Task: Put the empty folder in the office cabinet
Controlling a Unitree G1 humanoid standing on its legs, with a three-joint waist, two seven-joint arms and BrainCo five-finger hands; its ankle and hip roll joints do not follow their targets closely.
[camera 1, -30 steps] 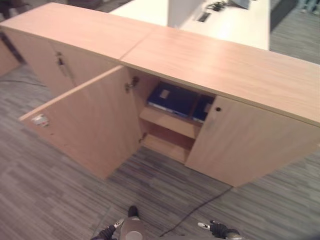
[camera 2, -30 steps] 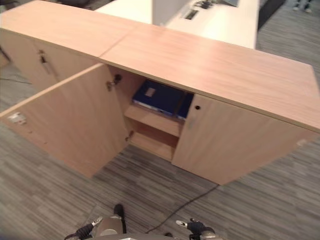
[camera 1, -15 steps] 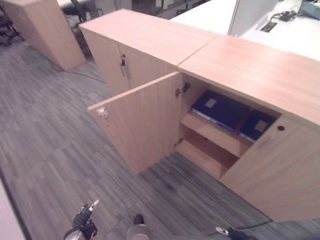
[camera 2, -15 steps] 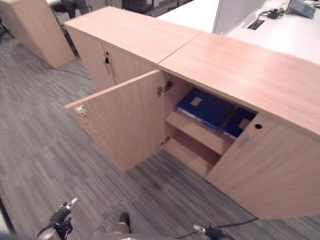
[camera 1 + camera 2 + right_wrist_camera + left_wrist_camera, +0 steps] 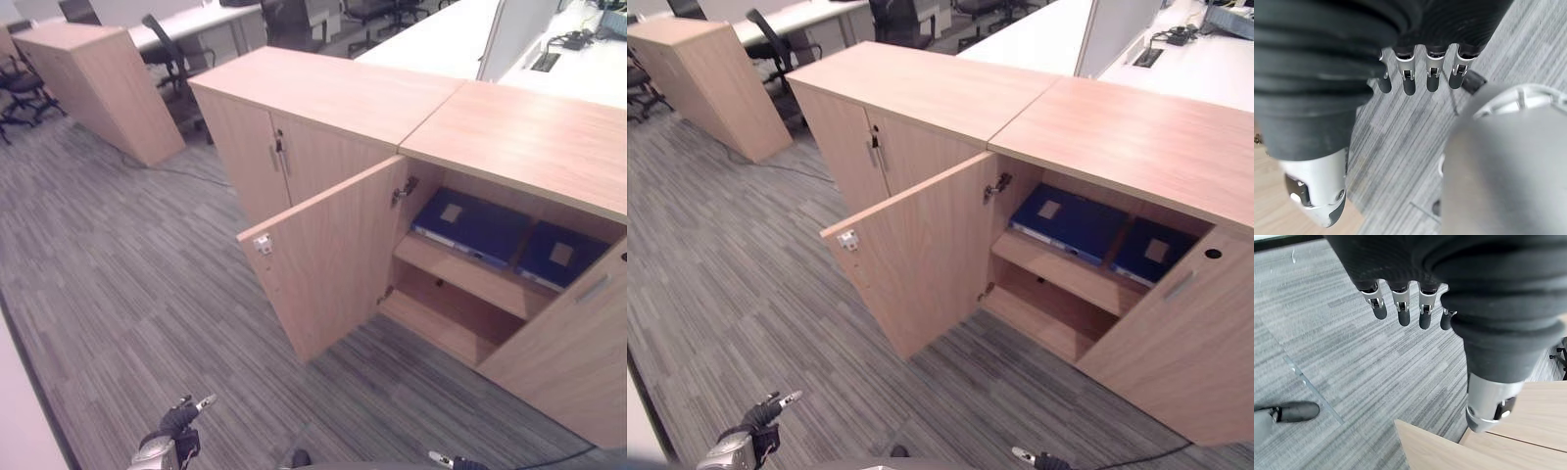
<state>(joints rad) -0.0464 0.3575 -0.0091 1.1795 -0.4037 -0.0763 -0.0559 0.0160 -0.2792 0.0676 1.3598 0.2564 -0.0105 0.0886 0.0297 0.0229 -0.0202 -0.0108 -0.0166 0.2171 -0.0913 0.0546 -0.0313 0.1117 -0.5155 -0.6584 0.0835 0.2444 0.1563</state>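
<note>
Both robot hands hang empty at the frame's bottom edge, fingers loose: the left robot hand [image 5: 174,431] at lower left, the right robot hand [image 5: 1420,73] low beside it. At centre right the cabinet [image 5: 509,127] stands with its door [image 5: 328,255] open and two blue folders [image 5: 472,225] flat on its upper shelf [image 5: 460,279]. Placing looks done; closing the door may remain.
</note>
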